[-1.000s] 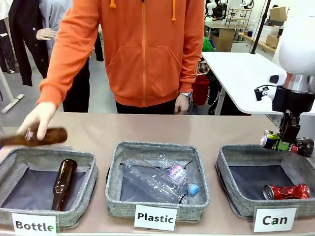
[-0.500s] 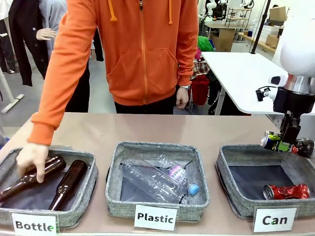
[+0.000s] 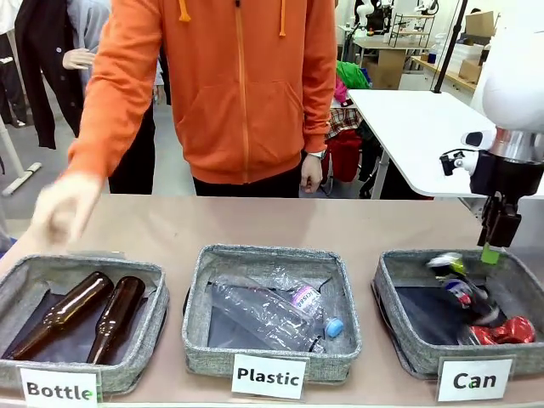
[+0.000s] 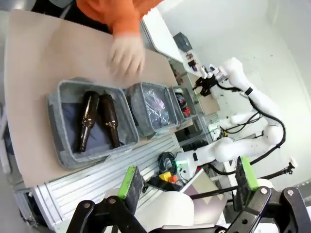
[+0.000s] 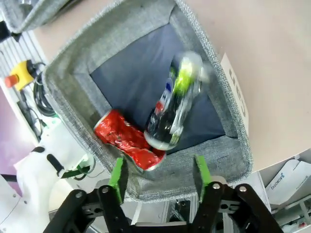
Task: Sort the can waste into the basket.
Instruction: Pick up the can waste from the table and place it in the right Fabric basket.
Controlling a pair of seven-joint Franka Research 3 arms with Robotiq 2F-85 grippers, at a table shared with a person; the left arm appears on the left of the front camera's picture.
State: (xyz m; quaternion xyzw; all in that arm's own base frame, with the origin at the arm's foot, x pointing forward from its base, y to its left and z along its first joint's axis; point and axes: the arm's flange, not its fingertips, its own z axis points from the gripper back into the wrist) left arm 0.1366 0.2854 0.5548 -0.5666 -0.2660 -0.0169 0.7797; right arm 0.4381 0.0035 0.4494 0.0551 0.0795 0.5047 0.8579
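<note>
Blurred, the black can (image 3: 456, 285) lies inside the basket (image 3: 398, 270) at the right, hiding part of the red can (image 3: 503, 331); the right claw (image 3: 491, 252) hangs spread and empty above.

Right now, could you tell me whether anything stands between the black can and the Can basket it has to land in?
Nothing visible does. The black can, blurred, is already within the walls of the Can basket, beside the red can. The right gripper is open above it, holding nothing.

Both cans (image 3: 463, 289) in the rightmost basket (image 3: 399, 340), right claw (image 3: 495, 242) above.
</note>
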